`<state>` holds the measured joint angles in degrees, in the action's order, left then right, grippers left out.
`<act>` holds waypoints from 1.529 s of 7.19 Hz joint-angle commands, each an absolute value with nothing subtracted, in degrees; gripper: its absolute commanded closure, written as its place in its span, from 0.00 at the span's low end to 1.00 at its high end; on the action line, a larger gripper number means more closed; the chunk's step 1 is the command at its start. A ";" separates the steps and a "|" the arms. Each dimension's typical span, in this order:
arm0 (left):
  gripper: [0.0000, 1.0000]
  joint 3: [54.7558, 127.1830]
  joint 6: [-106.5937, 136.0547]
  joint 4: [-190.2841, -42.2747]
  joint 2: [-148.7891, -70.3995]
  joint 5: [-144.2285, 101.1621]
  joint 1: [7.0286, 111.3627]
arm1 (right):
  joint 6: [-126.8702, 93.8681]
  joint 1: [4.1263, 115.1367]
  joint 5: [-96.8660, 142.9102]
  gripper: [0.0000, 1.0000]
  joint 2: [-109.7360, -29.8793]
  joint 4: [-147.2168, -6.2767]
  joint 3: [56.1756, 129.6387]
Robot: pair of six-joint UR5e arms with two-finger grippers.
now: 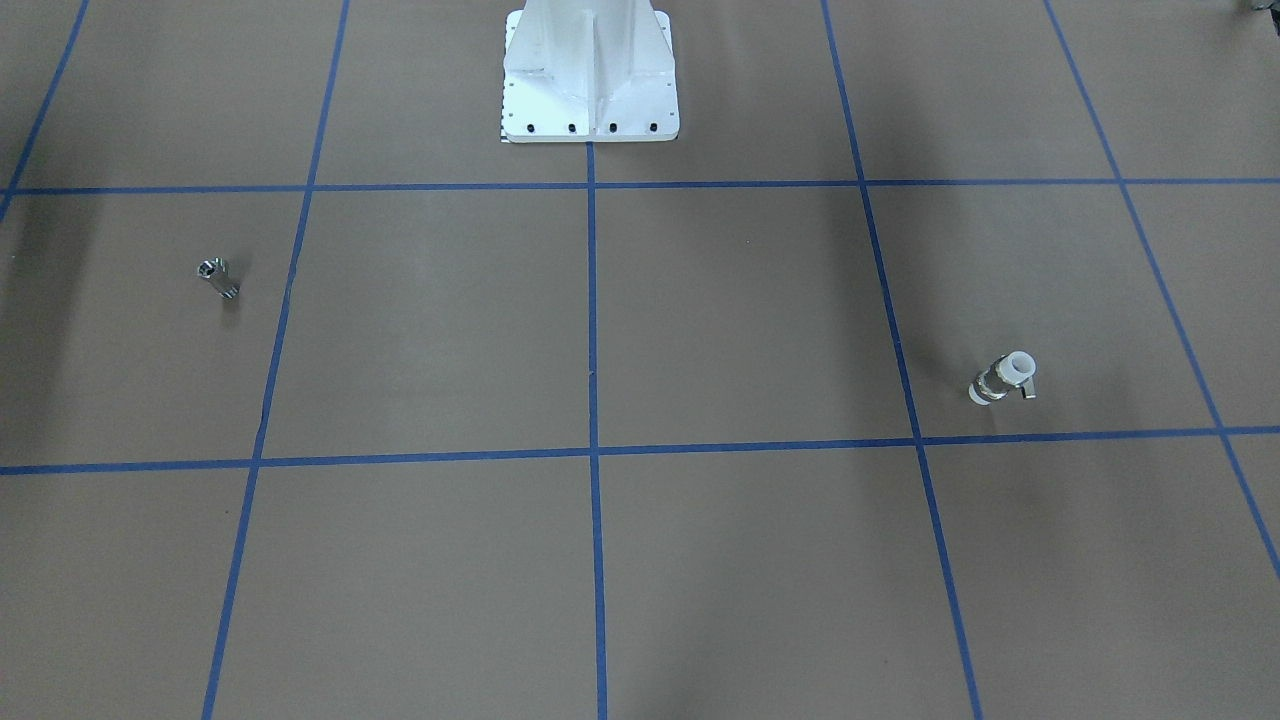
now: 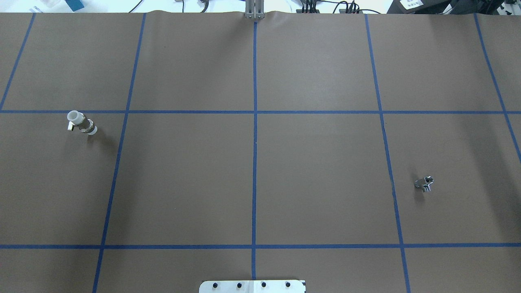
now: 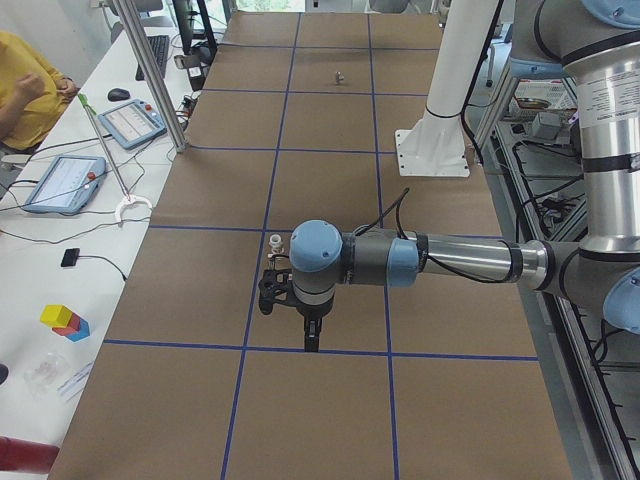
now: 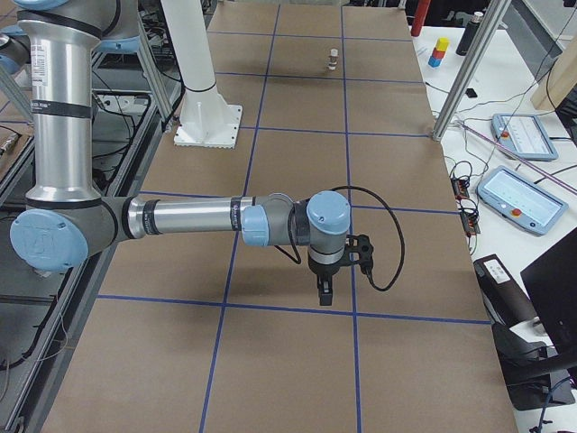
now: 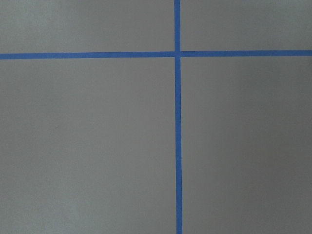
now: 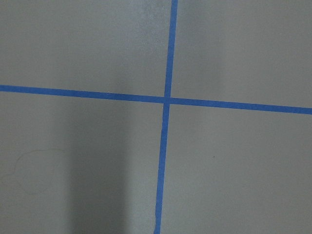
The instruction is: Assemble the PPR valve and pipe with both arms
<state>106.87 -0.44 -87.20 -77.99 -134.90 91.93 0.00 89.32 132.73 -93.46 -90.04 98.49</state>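
Observation:
The PPR valve (image 1: 1003,378), with white ends, a metal middle and a grey lever, stands on the brown table on my left side; it also shows in the overhead view (image 2: 81,123) and the exterior left view (image 3: 275,242). The pipe (image 1: 217,277), a small shiny fitting, lies on my right side (image 2: 424,183). My left gripper (image 3: 312,340) hangs above the table well out to the left of the valve. My right gripper (image 4: 324,293) hangs over my right side of the table. I cannot tell whether either is open or shut. Both wrist views show only brown paper and blue tape.
The white pedestal (image 1: 590,80) is bolted at the robot's edge of the table (image 2: 252,286). Blue tape lines grid the brown surface. Tablets (image 3: 60,180) and aluminium posts (image 3: 150,70) stand along the operators' side, where a person in yellow (image 3: 25,90) sits.

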 commanded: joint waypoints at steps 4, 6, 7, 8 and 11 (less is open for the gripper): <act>0.00 108.10 -0.35 -87.98 -78.31 -134.91 91.85 | 0.00 89.21 132.80 0.00 -93.16 -89.65 98.96; 0.00 110.55 0.09 -88.76 -79.18 -135.52 91.85 | 0.00 89.03 132.71 0.00 -93.16 -89.65 98.96; 0.00 109.52 0.09 -93.47 -81.36 -135.27 91.76 | 0.00 88.95 132.80 0.00 -93.16 -89.74 98.96; 0.00 107.95 0.09 -95.08 -83.65 -135.70 89.32 | 0.00 88.77 132.72 0.00 -93.16 -89.65 98.96; 0.00 107.67 19.50 -98.23 -88.14 -135.27 77.48 | -0.09 88.59 132.89 0.00 -93.16 -89.74 98.96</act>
